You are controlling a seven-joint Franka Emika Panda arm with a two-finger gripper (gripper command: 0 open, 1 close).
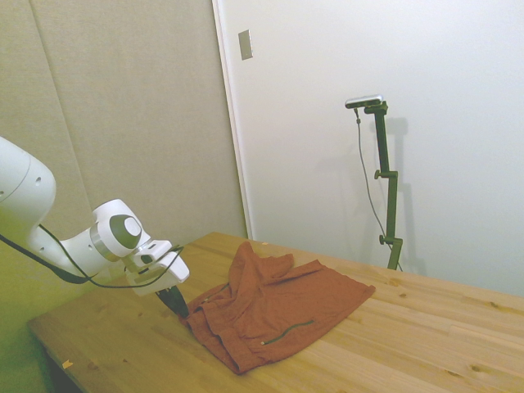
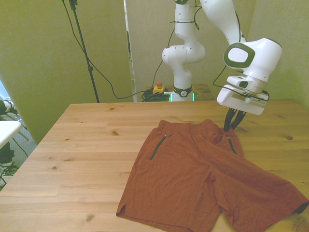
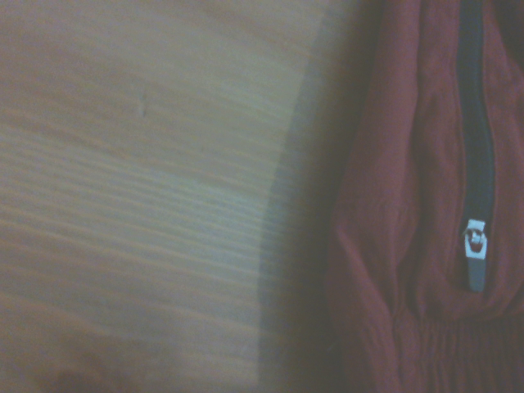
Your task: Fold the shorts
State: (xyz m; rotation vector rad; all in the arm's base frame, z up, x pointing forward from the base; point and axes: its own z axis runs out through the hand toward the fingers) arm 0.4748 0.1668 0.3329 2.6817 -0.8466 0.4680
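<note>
The rust-orange shorts [image 2: 193, 179] lie spread on the wooden table [image 2: 87, 145], waistband toward the far edge, both legs toward the near edge. Dark zippered pocket slits show near each hip [image 2: 157, 147]. In the side view the shorts [image 1: 278, 311] are rumpled, with one part standing up in a peak. My gripper [image 2: 231, 128] points down at the waistband corner on the front view's right, its dark fingers a little apart with their tips at the fabric's edge. From the side, the gripper [image 1: 176, 304] touches the shorts' left corner. The wrist view shows the shorts [image 3: 393, 205] and a zipper pull [image 3: 473, 243].
Bare table [image 1: 426, 327] lies all around the shorts. A leg of the shorts reaches the front view's right edge. An orange-topped button box [image 2: 158, 88] and cables sit behind the table by the arm's base. A white object [image 2: 7, 130] stands off the front view's left.
</note>
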